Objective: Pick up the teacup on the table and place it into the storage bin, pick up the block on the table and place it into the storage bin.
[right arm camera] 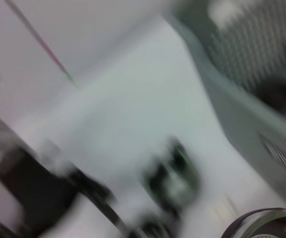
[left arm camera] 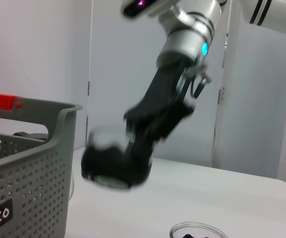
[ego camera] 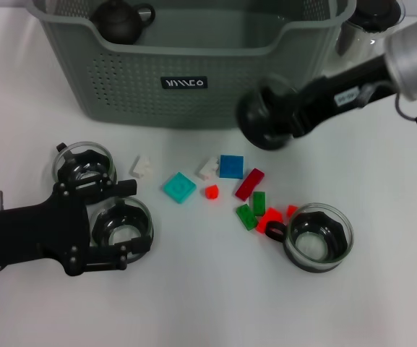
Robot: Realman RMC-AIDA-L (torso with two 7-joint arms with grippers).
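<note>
While I watch from the head view, I log the storage bin (ego camera: 186, 79) at the far centre of the white table (ego camera: 381, 303), grey-green, perforated, with a black label (ego camera: 183, 83). A dark teapot (ego camera: 121, 20) sits in its near left part. A clear glass jug (ego camera: 371, 22) stands just right of the bin. The right gripper (ego camera: 284, 119) hangs in front of the bin's right half, carrying a dark teacup (ego camera: 264, 119), blurred; the fingers close round it, so I record it as holding the cup. The left gripper (ego camera: 110, 228) lies low at the near left. Two glass teacups are at its end: one farther left (ego camera: 84, 165), one nearer (ego camera: 123, 224). Its fingers stand wide open. A third glass teacup (ego camera: 318, 237) stands near right. Blocks lie scattered between: white (ego camera: 141, 167), teal (ego camera: 178, 187), white (ego camera: 208, 168), blue (ego camera: 231, 166), small red (ego camera: 210, 191), dark red (ego camera: 249, 183), green (ego camera: 259, 203), green (ego camera: 246, 217), red (ego camera: 270, 219).

Left wrist view: the bin's corner (left arm camera: 28, 163), the right arm (left arm camera: 182, 64) reaching down, the held teacup (left arm camera: 114, 163) in the air beside the bin, above the table. A cup rim (left arm camera: 197, 231) shows at the near edge.

Right wrist view: heavily blurred. The bin wall (right arm camera: 252, 114) and a dark cup shape (right arm camera: 172, 176) on the table are all I can make out.
</note>
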